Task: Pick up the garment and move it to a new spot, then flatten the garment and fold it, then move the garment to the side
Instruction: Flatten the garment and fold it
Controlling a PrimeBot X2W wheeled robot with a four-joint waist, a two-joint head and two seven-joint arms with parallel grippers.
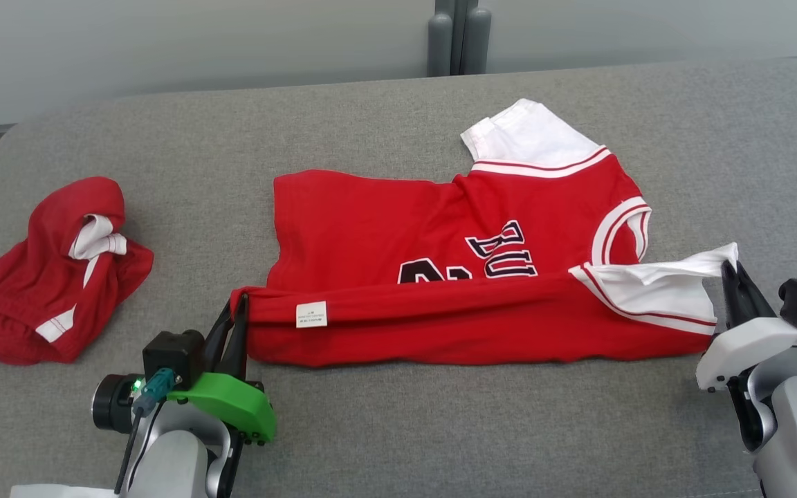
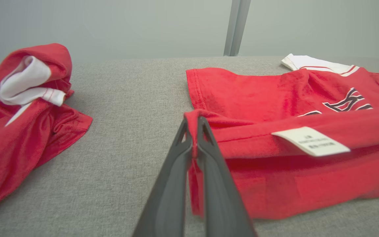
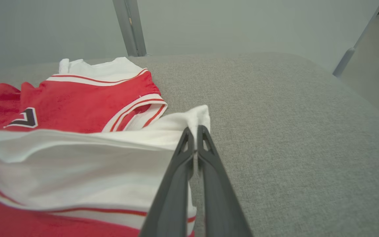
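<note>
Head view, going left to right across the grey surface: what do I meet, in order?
Crumpled red garment → left gripper, shut on the red jersey's hem corner → white label → black lettering → near white sleeve → right gripper, shut on that sleeve's tip.

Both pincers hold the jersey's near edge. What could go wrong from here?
The right pincer pinches only the tip of the white sleeve, so it may slip free when lifted. The crumpled red garment lies left of the left pincer; a sideways move of the jersey could snag it.
</note>
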